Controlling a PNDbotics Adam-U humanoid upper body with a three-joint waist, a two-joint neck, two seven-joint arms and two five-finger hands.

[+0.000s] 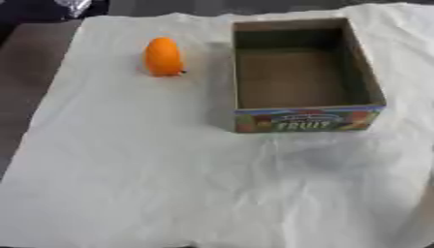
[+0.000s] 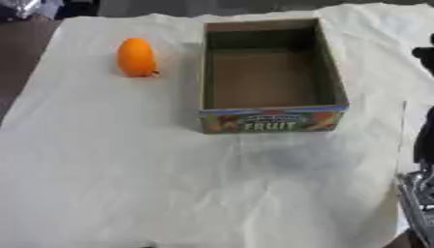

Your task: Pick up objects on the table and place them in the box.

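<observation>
An orange, egg-shaped fruit lies on the white cloth at the back left. To its right stands an open cardboard box with a coloured "FRUIT" label on its front wall; I see nothing inside it. A black part of my right hand shows only at the right edge of the right eye view, level with the box and apart from it. Below it are black and silver parts of the right arm. My left hand shows in neither view.
The white cloth is creased and covers most of a dark table, which shows bare along the left side. A shiny crumpled thing lies at the far left corner.
</observation>
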